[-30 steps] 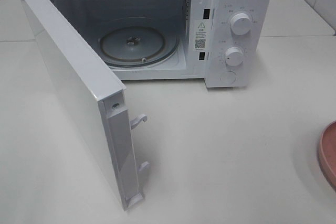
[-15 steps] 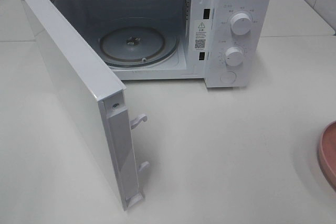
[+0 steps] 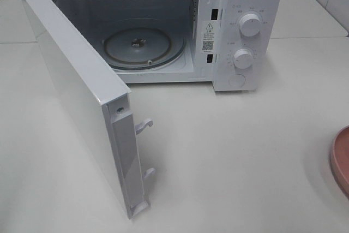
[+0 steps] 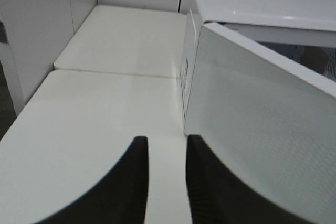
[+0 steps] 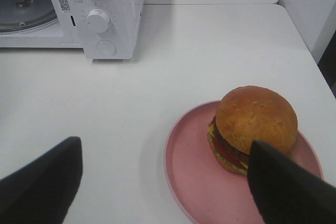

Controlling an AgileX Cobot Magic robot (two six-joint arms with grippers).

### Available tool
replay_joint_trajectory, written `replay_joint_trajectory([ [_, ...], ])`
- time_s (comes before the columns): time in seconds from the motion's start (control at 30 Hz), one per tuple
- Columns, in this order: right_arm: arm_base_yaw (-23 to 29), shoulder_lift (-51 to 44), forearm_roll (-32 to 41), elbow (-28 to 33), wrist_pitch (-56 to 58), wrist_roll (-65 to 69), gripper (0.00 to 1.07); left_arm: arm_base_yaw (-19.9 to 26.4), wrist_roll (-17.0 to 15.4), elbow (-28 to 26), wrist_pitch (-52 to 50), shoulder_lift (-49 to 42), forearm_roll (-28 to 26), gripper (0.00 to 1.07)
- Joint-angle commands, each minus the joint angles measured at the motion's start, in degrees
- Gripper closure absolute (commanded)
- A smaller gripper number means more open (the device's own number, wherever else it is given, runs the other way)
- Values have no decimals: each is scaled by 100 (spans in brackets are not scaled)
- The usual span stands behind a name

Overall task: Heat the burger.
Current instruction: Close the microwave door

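Exterior high view
Microwave: white, at the far side of the counter, its cavity open to the camera.
Door: swung wide on the left, its free edge reaching toward the near side; two latch hooks stick out of that edge.
Turntable: round glass tray lying flat inside the cavity, nothing on it.
Knobs: upper knob and lower knob on the panel to the right of the cavity, a round button just below them.
Plate: only a pink sliver at the right edge — well apart from the microwave.
Arms: neither one shows in this view.

Left wrist view
Left gripper: two dark fingers drawn near each other with a narrow strip of counter showing between them; nothing is between them.
Surroundings: the outer face of the open door stands just beside the fingers, with bare counter and white wall panels beyond.

Right wrist view
Right gripper: dark fingers spread wide — one over bare counter, the other in front of the near edge of the burger; whether it touches the bun cannot be told.
Burger: golden-brown domed bun with red, green and yellow layers, sitting on the pink plate toward its right part.
Position: the plate rests on the counter to the right of the microwave and nearer than it.
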Motion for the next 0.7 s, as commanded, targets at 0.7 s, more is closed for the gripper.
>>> replay_joint_trajectory([
  [0.7, -34, -172, 11, 6, -52, -63, 31, 17, -63, 1770, -4532, 1851, -384, 107],
])
